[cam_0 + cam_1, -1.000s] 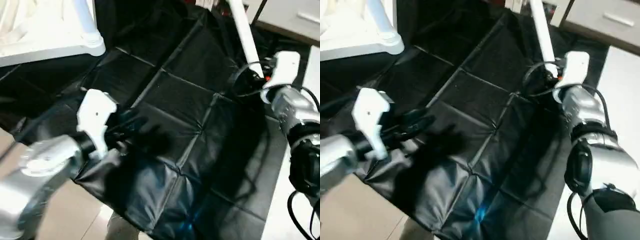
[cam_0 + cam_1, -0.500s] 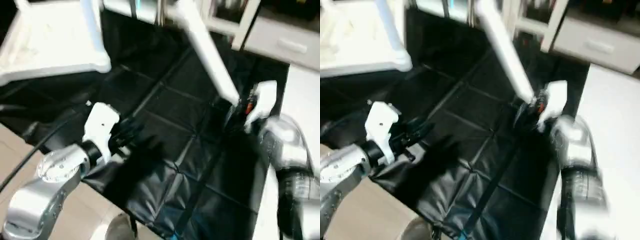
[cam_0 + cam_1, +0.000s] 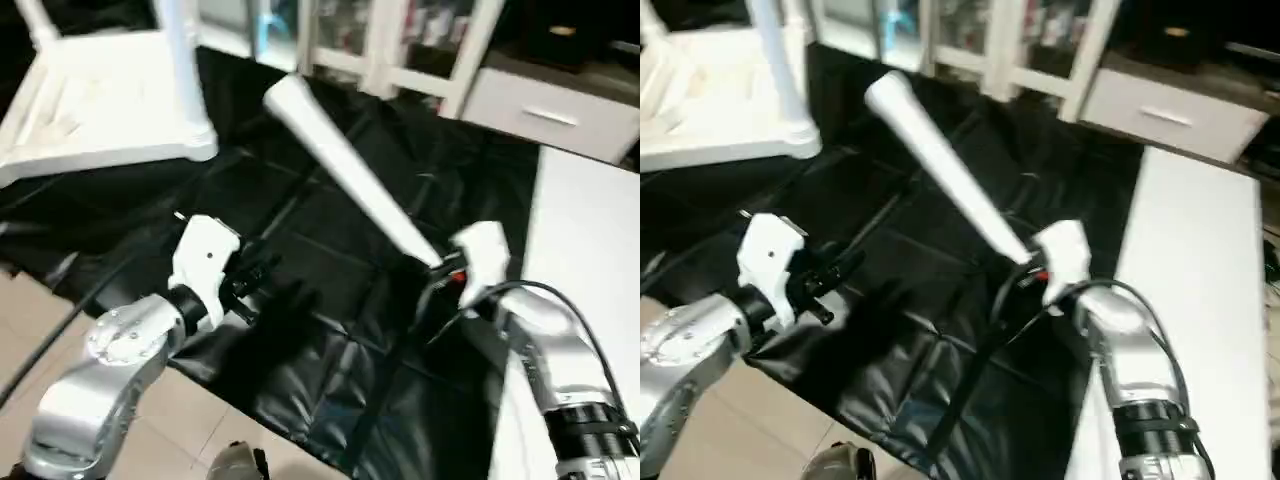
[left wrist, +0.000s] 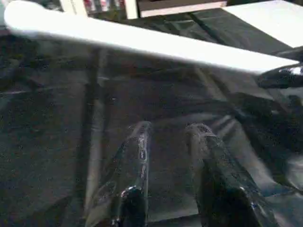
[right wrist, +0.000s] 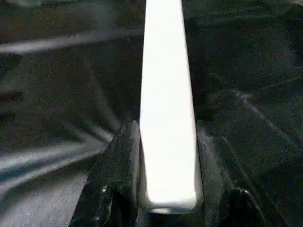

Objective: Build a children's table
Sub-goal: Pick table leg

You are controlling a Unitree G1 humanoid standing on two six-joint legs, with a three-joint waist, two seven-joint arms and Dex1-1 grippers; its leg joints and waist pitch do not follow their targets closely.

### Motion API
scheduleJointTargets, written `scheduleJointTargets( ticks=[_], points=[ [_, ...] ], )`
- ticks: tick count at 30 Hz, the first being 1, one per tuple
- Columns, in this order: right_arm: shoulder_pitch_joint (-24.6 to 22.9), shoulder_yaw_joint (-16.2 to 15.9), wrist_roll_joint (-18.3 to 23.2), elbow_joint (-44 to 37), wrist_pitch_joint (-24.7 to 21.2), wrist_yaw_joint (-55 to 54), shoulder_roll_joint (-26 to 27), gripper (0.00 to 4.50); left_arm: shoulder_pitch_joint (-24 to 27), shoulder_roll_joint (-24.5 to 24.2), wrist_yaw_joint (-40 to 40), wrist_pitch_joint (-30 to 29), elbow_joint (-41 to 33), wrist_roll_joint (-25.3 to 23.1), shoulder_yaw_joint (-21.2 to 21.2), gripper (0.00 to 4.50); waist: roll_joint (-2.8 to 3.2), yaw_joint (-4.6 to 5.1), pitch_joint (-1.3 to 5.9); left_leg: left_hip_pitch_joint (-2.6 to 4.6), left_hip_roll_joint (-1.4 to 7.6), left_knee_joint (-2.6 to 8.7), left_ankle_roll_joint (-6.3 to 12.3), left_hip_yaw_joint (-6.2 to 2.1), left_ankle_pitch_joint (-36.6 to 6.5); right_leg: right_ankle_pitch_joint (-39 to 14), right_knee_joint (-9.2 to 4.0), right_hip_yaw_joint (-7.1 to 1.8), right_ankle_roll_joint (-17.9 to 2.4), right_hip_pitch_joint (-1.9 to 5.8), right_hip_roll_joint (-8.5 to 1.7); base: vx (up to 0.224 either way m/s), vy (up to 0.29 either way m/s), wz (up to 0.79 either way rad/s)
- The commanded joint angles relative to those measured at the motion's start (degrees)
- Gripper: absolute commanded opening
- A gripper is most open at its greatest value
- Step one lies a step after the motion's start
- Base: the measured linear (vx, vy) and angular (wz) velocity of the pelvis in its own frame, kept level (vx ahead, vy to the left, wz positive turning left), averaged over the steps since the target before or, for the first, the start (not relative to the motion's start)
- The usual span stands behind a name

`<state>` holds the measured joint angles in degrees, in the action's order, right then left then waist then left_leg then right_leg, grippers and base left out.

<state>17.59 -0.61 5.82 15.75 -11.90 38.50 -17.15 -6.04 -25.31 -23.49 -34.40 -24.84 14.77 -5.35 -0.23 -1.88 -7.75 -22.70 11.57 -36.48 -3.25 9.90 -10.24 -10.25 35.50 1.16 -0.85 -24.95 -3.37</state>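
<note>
Above creased black cloth (image 3: 330, 200), right pincer (image 5: 165, 142) grips smooth tapered leg (image 3: 345, 170)

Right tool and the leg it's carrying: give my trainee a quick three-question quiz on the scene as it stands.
1. True or false: the right tool grips the loose leg at its narrow end.
2. What is between the left tool's fingers? A) a leg B) nothing C) a cable
3. Where is the tabletop with a leg already fitted?

Key: 1 true; 2 B; 3 on the black cover, far to the robot's left.
</note>
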Motion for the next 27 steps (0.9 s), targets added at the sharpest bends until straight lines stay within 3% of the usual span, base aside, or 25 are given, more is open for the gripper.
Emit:
scheduleJointTargets(
  ticks=[1, 2, 6, 7, 8, 9, 10, 11, 12, 13, 14, 15, 16, 17, 18, 19, 20, 21, 23, 25, 26, 27],
  points=[
    [0.09, -1.95, -1.6, -2.35, -0.49, 0.09, -0.72, 1.19, -0.72, 0.22, -0.29, 0.87, 0.47, -0.72, -0.78, 1.4, 0.12, 0.31, 4.74, 1.61, 0.16, 5.41, -2.2, -0.93, -24.13, -34.25, -6.24, -0.43, -2.65, 1.97, -2.71, 0.0, 0.0, 0.0],
    [-0.08, -2.6, -1.94, -2.85, -0.55, -0.11, -0.75, 1.19, -0.55, 0.08, -0.47, 0.75, 0.38, -0.69, -0.97, 1.4, 0.2, 0.47, 4.8, 1.47, 0.31, 5.71, -1.99, -1.19, -24.51, -33.23, -6.36, 0.06, -2.85, 2.45, -2.82, 0.0, 0.0, 0.0],
    [-0.12, -3.43, -1.36, -3.72, -1.8, -0.21, -0.54, 1.19, 0.05, 0.27, -0.58, 0.52, 0.1, -0.53, -1.06, 1.4, 0.51, 0.86, 4.43, 2.15, 0.58, 6.15, -1.67, -1.48, -29.05, -33.03, -7.45, 1.76, -2.44, 2.61, -2.82, -0.013, 0.006, -0.04],
    [-0.12, -3.43, -1.36, -3.72, -1.8, -0.21, -0.54, 1.19, 0.05, 0.27, -0.58, 0.52, 0.1, -0.53, -1.06, 1.4, 0.51, 0.86, 4.43, 2.15, 0.58, 6.15, -1.67, -1.48, -29.05, -33.03, -7.45, 1.76, -2.44, 2.61, -2.82, -0.053, 0.027, -0.15],
    [0.17, -3.4, -1.53, -3.43, -2.03, -0.61, -0.18, 1.54, 0.14, 0.54, -0.52, 0.17, 0.13, -0.41, -0.95, 1.4, 1.25, 1.13, 3.89, 2.94, 0.88, 6.57, -1.68, -1.65, -33.48, -33.7, -8.19, 3.26, -1.76, 2.58, -2.36, -0.053, 0.027, -0.15],
    [0.28, -3.25, -1.32, -3.26, -2.38, -0.6, 0.01, 1.75, 0.2, 0.7, -0.24, 0.03, 0.27, -0.56, -0.96, 1.4, 1.58, 1.62, 3.05, 3.13, 1.82, 8.34, -1.82, -1.86, -40.18, -32.85, -8.22, 5.8, -0.67, 3.46, -1.22, -0.05, 0.024, -0.15],
    [0.31, -3.21, -1.34, -3.24, -2.39, -0.68, 0.04, 1.91, 0.18, 0.8, -0.14, -0.01, 0.35, -0.57, -0.94, 1.4, 2.4, 1.18, 2.82, 1.79, 3.11, 10.82, -2.06, -1.72, -44.24, -28.79, -5.19, 6.78, -1.27, 5.39, -0.45, -0.105, 0.003, -0.07],
    [0.4, -3.09, -1.38, -3.18, -2.42, -0.87, 0.12, 1.93, 0.14, 1.03, 0.12, -0.11, 0.58, -0.61, -0.89, 1.4, 3.91, -1.18, 2.64, -2.68, 5.25, 14.67, -2.67, -1.05, -49.64, -19.34, 5.94, 6.2, -2.94, 8.92, -0.45, -0.105, 0.003, -0.07],
    [0.5, -2.92, -1.4, -3.17, -2.57, -1.18, 0.22, 1.93, 0.04, 1.33, 0.53, -0.34, 0.83, -0.67, -0.81, 1.4, 3.16, -6.0, 2.62, -4.6, 5.05, 15.07, -1.76, 3.42, -48.68, -13.95, 10.15, 4.61, -2.9, 7.92, 0.05, -0.092, -0.06, 0.06],
    [0.59, -2.5, -0.91, -3.54, -2.96, -1.58, 0.38, 2.07, -0.52, 1.86, 1.72, -0.85, 1.5, -1.27, -0.77, 1.4, -0.91, -3.81, 5.42, 2.03, 2.62, 6.17, -2.64, 2.36, -31.51, -40.12, 4.95, -2.8, 4.08, 4.38, -2.79, 0.034, -0.161, 0.11],
    [0.63, -2.32, -0.84, -3.72, -3.18, -2.11, 0.37, 2.22, -0.92, 2.15, 2.49, -1.13, 1.9, -1.79, -0.81, 1.4, -2.16, -3.63, 5.03, 2.9, -0.91, -3.09, 0.63, -0.7, -9.58, -62.67, -6.91, -6.72, 6.04, 0.61, -8.01, 0.034, -0.161, 0.11],
    [0.7, -2.16, -0.7, -3.7, -3.27, -2.34, 0.34, 2.22, -1.35, 2.34, 3.28, -1.23, 2.36, -2.54, -0.99, 1.4, -1.6, -4.83, 4.64, 0.43, -1.77, -2.77, 1.75, -2.56, -2.84, -60.11, -6.7, -8.42, 5.77, 2.68, -7.04, 0.083, -0.134, 0.09],
    [0.7, -2.16, -0.7, -3.7, -3.27, -2.34, 0.34, 2.32, -1.35, 2.34, 3.28, -1.23, 2.36, -2.54, -0.99, 1.4, -0.54, -5.69, 5.02, 0.01, -0.47, 0.57, 0.56, -2.76, -0.68, -45.88, -4.87, -6.43, 3.52, 3.56, -6.29, 0.0, 0.0, 0.0],
    [0.86, -1.87, -0.68, -3.61, -3.36, -2.89, 0.3, 2.41, -1.96, 2.72, 4.08, -1.93, 2.9, -3.21, -1.25, 1.4, 0.19, -5.97, 5.48, 0.95, 0.4, 2.1, -0.69, -2.68, -1.89, -36.83, -3.59, -5.17, 0.55, 2.83, -4.68, 0.0, 0.0, 0.0],
    [0.94, -1.77, -0.77, -3.6, -3.44, -3.16, 0.25, 2.49, -2.25, 2.99, 4.67, -2.21, 3.07, -3.77, -1.45, 1.4, 0.84, -5.32, 6.15, 1.86, 0.6, 3.17, -2.09, -2.0, -6.87, -21.27, -1.66, -3.27, -4.46, 2.45, -2.03, -0.069, -0.018, 0.15],
    [0.97, -1.75, -0.94, -3.65, -3.47, -3.42, 0.21, 2.59, -2.38, 3.09, 4.93, -2.3, 3.13, -4.01, -1.53, 1.4, 1.19, -4.92, 6.2, 1.98, 0.9, 3.89, -2.18, -2.08, -9.63, -18.35, -1.53, -2.62, -6.36, 2.46, -1.67, -0.062, 0.024, 0.05],
    [0.87, -1.79, -1.58, -3.81, -3.33, -4.38, 0.32, 2.67, -2.68, 3.48, 6.26, -2.77, 3.61, -4.91, -1.62, 1.4, 1.54, -4.21, 5.83, 1.77, 1.03, 4.92, -2.72, -2.06, -16.99, -18.06, -1.98, -2.22, -9.19, 2.76, -1.79, -0.062, 0.024, 0.05],
    [0.87, -1.79, -1.58, -3.81, -3.33, -4.38, 0.32, 2.76, -2.68, 3.48, 6.26, -2.77, 3.61, -4.91, -1.62, 1.4, 1.53, -3.81, 5.59, 1.71, 0.91, 5.42, -3.06, -2.03, -20.37, -20.77, -2.57, -2.19, -8.85, 2.9, -2.1, -0.036, 0.06, -0.02],
    [0.2, -1.31, -1.74, -5.66, -3.74, -5.68, 0.45, 2.93, -3.24, 5.25, 8.43, -3.42, 4.52, -5.29, -0.55, 1.4, 1.71, -2.86, 5.62, 1.65, 0.82, 5.87, -3.65, -2.21, -22.61, -23.16, -3.14, -2.16, -8.01, 3.19, -2.52, -0.028, 0.062, -0.05],
    [-0.94, 0.31, -0.27, -8.9, -4.08, -6.57, 0.84, 2.93, -3.62, 5.7, 9.95, -2.29, 5.41, -6.61, -0.09, 1.4, 1.63, -2.33, 5.81, 1.68, 0.84, 6.1, -3.65, -2.3, -22.92, -23.14, -3.44, -2.03, -7.64, 3.46, -2.64, -0.024, 0.064, -0.08],
    [-1.9, 1.84, 1.41, -11.67, -5.06, -7.24, 1.41, 2.93, -3.74, 6.04, 10.81, -1.94, 5.86, -6.86, 0.48, 1.4, 1.31, -1.65, 6.06, 1.2, 0.8, 6.39, -3.04, -2.39, -21.61, -22.43, -3.59, -1.94, -6.83, 4.06, -2.83, -0.022, 0.064, -0.09],
    [-1.9, 1.84, 1.41, -11.67, -5.06, -7.24, 1.41, 2.93, -3.74, 6.04, 10.81, -1.94, 5.86, -6.86, 0.48, 1.4, 1.29, -1.22, 6.12, 1.15, 0.74, 6.42, -2.62, -2.3, -21.13, -22.01, -3.81, -1.94, -6.75, 4.04, -2.93, -0.009, 0.053, -0.11]
  ],
)
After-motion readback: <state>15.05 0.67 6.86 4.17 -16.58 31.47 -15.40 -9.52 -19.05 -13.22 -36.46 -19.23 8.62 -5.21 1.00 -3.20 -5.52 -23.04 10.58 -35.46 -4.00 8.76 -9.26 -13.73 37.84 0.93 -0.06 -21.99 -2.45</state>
